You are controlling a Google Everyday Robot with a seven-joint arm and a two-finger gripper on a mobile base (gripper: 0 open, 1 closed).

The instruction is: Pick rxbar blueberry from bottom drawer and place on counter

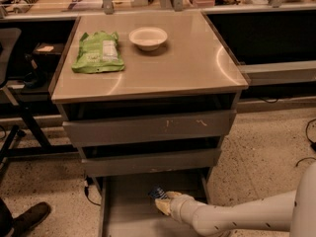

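The rxbar blueberry (157,192), a small dark blue bar with pale markings, sticks out of the tip of my gripper (165,202) over the open bottom drawer (129,206). The gripper reaches in from the lower right on a white arm, is shut on the bar and holds it near the drawer's back middle, just below the middle drawer's front. The beige counter (187,63) lies above, with the top two drawers shut beneath it.
A green bag (97,52) lies on the counter's left part and a white bowl (148,37) stands at its back middle. A chair base (19,132) and a dark shoe (29,217) are on the floor at left. Cables (308,142) lie at right.
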